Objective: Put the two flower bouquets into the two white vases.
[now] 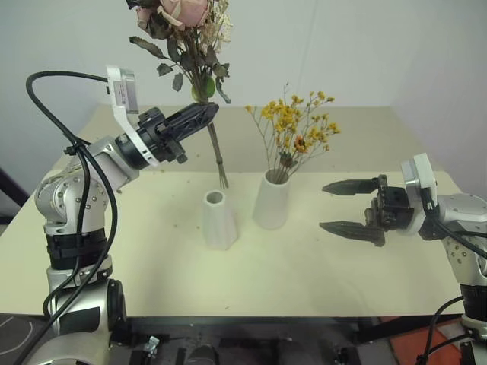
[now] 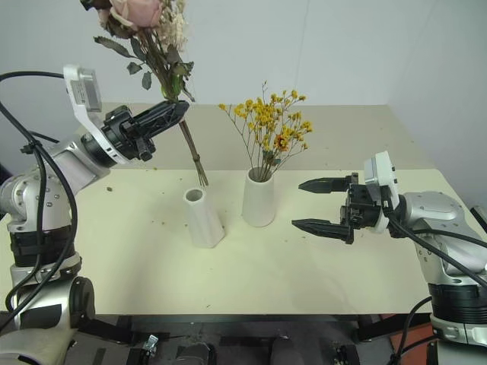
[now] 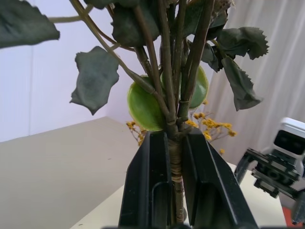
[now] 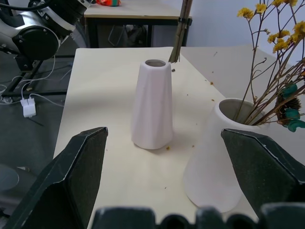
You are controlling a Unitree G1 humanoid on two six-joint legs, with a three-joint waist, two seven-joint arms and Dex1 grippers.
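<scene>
My left gripper is shut on the stems of the pink rose bouquet, holding it upright in the air; its stem ends hang just above and behind the narrow-mouthed white vase. That vase stands empty. The wider white vase holds the yellow flower bouquet. My right gripper stands open to the right of the vases, pointing at them, with nothing between its fingers. The left wrist view shows the rose stems clamped between my fingers.
The cream table carries small scattered flower crumbs around the vases. A white wall rises behind the table's far edge. A second table with cables beneath stands off past the left arm.
</scene>
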